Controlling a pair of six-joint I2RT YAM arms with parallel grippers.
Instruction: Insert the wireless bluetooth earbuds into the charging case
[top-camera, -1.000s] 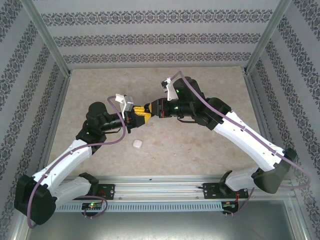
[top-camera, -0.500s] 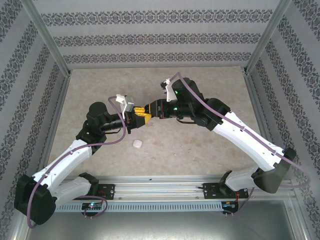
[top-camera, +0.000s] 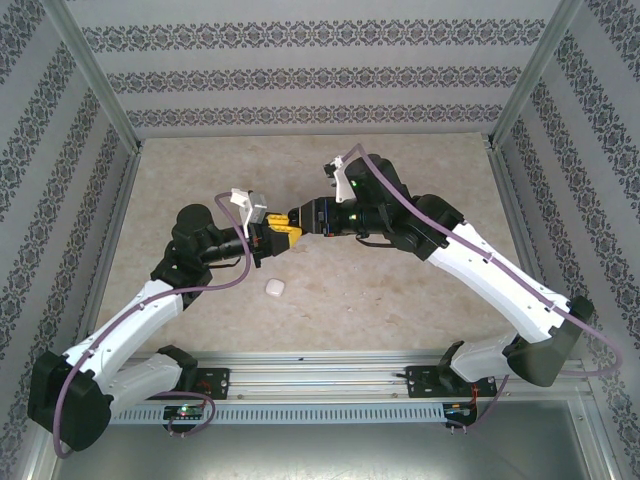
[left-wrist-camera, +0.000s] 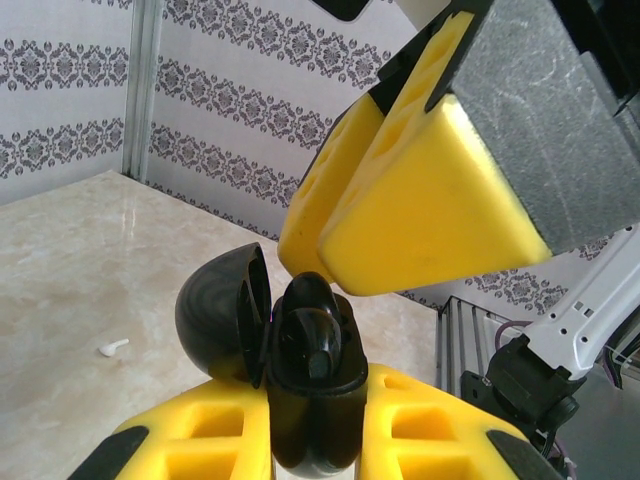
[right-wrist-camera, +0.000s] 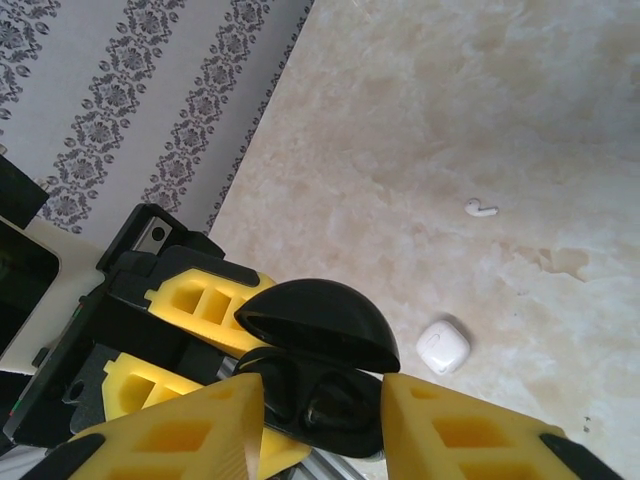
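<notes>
My left gripper (left-wrist-camera: 312, 442) is shut on an open black charging case (left-wrist-camera: 312, 400), held upright above the table with its lid (left-wrist-camera: 215, 310) tipped back. Black earbuds (left-wrist-camera: 315, 335) sit in its wells. My right gripper (right-wrist-camera: 322, 405) hovers over the case mouth, open, one yellow finger on each side of the case (right-wrist-camera: 335, 400) and nothing between the pads. In the top view the two grippers (top-camera: 268, 238) (top-camera: 287, 224) meet tip to tip at mid-table. A closed white charging case (top-camera: 275, 287) lies on the table just in front of them.
A lone white earbud (right-wrist-camera: 481, 208) lies on the marble tabletop (top-camera: 400, 290), also seen in the left wrist view as a small white earbud (left-wrist-camera: 112, 347). Patterned walls and metal frame posts (top-camera: 95, 90) enclose the table.
The right gripper has hardly moved and its jaws have parted. The left arm and the white case have not moved.
</notes>
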